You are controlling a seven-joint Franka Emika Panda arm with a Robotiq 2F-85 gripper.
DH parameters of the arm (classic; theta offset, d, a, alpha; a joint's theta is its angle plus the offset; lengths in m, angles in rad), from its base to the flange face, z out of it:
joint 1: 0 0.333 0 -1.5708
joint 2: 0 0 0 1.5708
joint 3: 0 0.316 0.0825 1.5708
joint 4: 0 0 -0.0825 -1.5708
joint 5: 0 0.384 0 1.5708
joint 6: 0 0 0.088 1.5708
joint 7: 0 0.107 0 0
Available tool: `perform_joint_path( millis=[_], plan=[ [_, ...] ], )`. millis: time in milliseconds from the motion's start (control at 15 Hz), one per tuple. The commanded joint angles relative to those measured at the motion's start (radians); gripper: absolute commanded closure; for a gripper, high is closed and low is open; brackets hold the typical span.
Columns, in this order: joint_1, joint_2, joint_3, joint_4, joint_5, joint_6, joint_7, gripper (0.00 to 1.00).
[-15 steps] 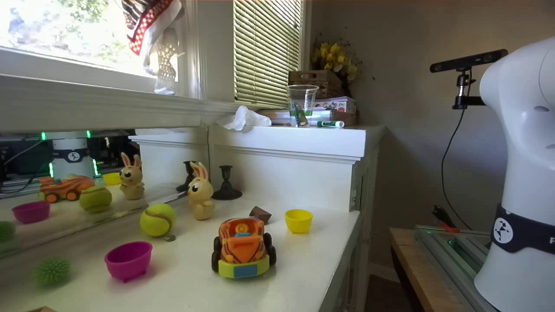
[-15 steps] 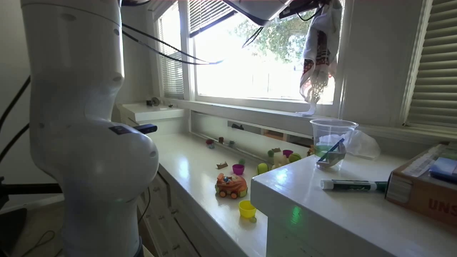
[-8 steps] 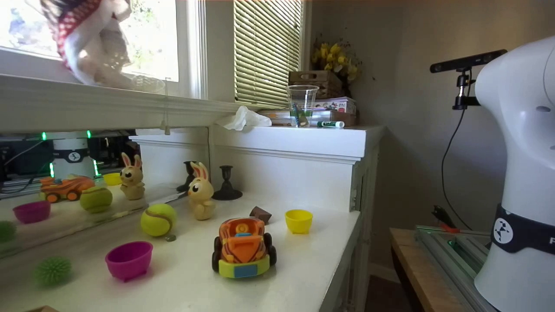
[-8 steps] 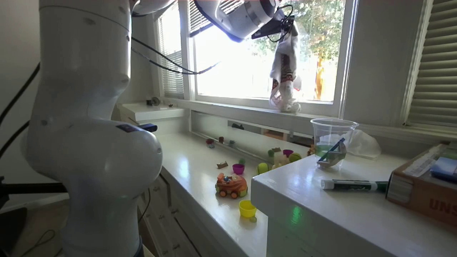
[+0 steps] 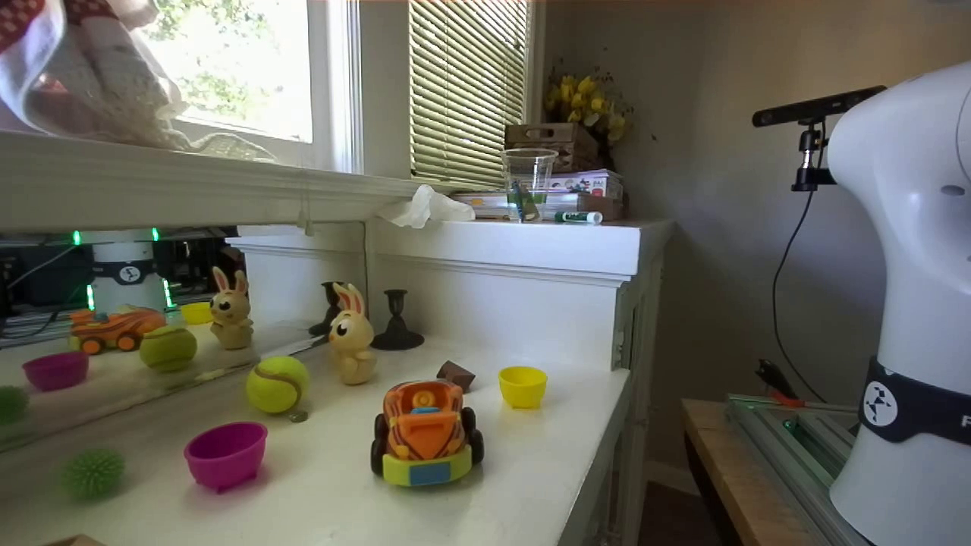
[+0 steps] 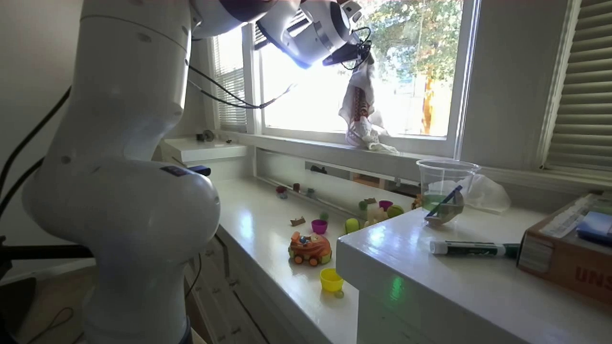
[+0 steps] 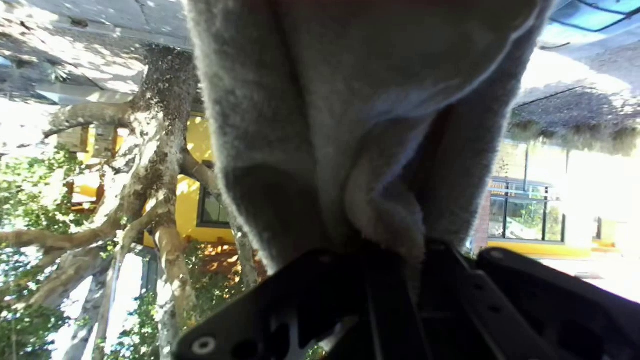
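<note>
My gripper is shut on a white cloth with red and dark patterned parts. In the wrist view the gripper pinches a fold of the cloth, which covers the middle of the picture. The cloth hangs down in front of the window. Its lower end spreads onto the white windowsill. In an exterior view the lower part of the cloth shows at the top left, and the gripper is out of that picture.
Below the sill, a white counter holds an orange toy car, a magenta cup, a yellow cup, a tennis ball and a toy rabbit. A raised ledge bears a clear plastic cup and a marker.
The gripper has moved left and down, carrying the cloth left along the window in both exterior views. The cloth's lower end now bunches and spreads more on the sill.
</note>
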Motion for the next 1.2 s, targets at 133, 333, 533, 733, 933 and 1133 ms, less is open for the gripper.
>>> perform_joint_path(
  millis=[133, 333, 533, 733, 933, 1133],
  plan=[
    [-0.009, -0.024, -0.046, -0.004, -0.034, -0.012, 0.036, 0.98],
    [-0.017, -0.073, -0.095, -0.055, -0.066, 0.006, 0.08, 0.98],
    [-0.027, -0.139, -0.144, -0.125, -0.079, 0.002, 0.107, 0.98],
    [-0.033, -0.179, -0.202, -0.167, -0.133, 0.015, 0.163, 0.98],
    [-0.04, -0.219, -0.251, -0.204, -0.197, -0.004, 0.221, 0.98],
    [-0.052, -0.228, -0.29, -0.22, -0.251, -0.005, 0.275, 0.98]
  ],
)
